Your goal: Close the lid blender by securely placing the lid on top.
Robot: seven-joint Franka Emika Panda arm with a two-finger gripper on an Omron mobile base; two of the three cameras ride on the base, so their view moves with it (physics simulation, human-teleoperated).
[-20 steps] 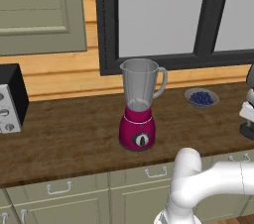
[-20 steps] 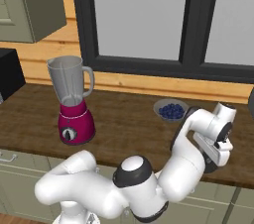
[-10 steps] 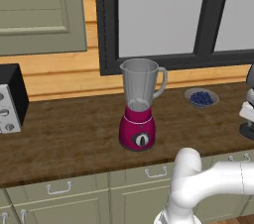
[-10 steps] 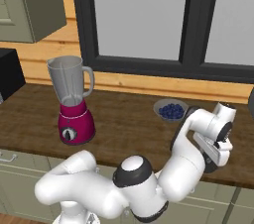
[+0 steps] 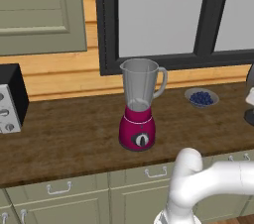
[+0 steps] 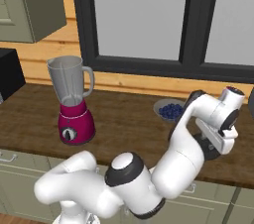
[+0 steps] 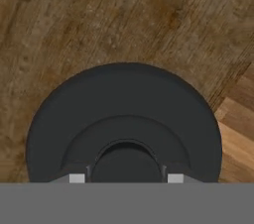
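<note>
**Fingers clamped on the blender lid at the right end of a wooden surface**

The surface (image 5: pixel 64 134) is dark, streaky brown wood running the width of the room, with sage-green cabinet fronts and small metal pulls below it. Behind it runs a band of pale horizontal planks, then a large black-framed window (image 5: pixel 163 15); an olive wall cupboard (image 5: pixel 39 10) hangs at 10 o'clock in the left base view.

At 9 o'clock stands a boxy black-and-silver appliance (image 5: pixel 11 100). Near the middle is the blender (image 5: pixel 139 106): a glossy magenta rounded base with a black dial ringed in white, carrying a tall clear grey tapered jar with handle, its mouth uncovered. At 3 o'clock of it, well apart, sits a shallow grey bowl of blueberries (image 5: pixel 201 98).

Further right, the lid (image 7: pixel 124 124), a flat matte black disc with a raised centre knob, is held just clear of the wood. The fingers (image 7: pixel 123 178) stand wide apart on either side of that knob, gripping it.
</note>
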